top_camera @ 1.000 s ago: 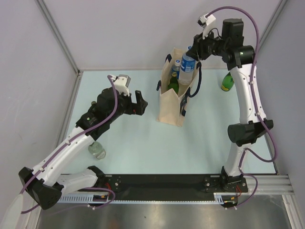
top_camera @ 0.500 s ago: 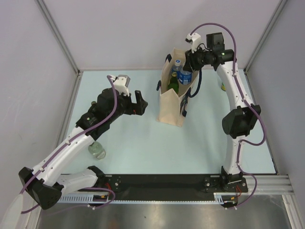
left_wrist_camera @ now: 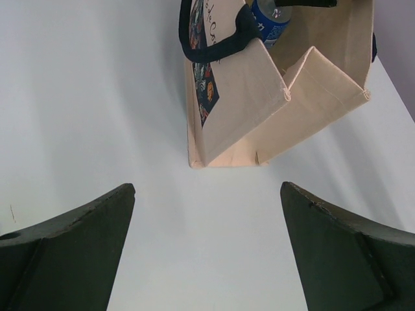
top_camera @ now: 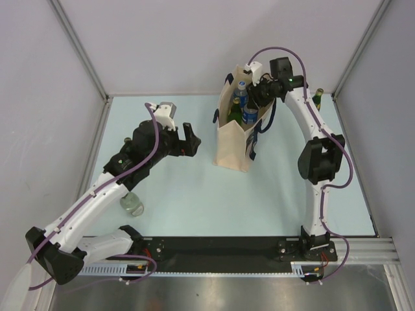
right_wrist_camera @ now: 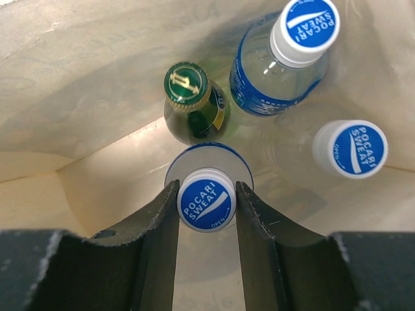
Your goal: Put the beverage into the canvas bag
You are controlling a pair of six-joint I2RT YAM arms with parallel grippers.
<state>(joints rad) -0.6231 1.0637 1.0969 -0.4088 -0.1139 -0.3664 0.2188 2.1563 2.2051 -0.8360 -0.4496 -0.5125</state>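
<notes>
The beige canvas bag (top_camera: 232, 146) with navy handles stands upright at the back middle of the table; it also shows in the left wrist view (left_wrist_camera: 237, 107). My right gripper (top_camera: 255, 97) reaches down into its mouth and is shut (right_wrist_camera: 207, 194) on the blue cap of a Pocari Sweat bottle (right_wrist_camera: 206, 204), held upright inside the bag. Beside it in the bag stand a green glass bottle (right_wrist_camera: 189, 91) and two more Pocari Sweat bottles (right_wrist_camera: 303, 26) (right_wrist_camera: 350, 148). My left gripper (top_camera: 188, 139) is open and empty (left_wrist_camera: 207, 194), left of the bag.
A clear bottle (top_camera: 133, 204) stands on the table under my left arm. A green bottle (top_camera: 318, 97) stands at the back right, behind my right arm. Grey walls close the table at the back and both sides.
My right arm has swung left and down, carrying the Pocari Sweat bottle from above the bag's right rim into the bag. The left arm has not moved.
</notes>
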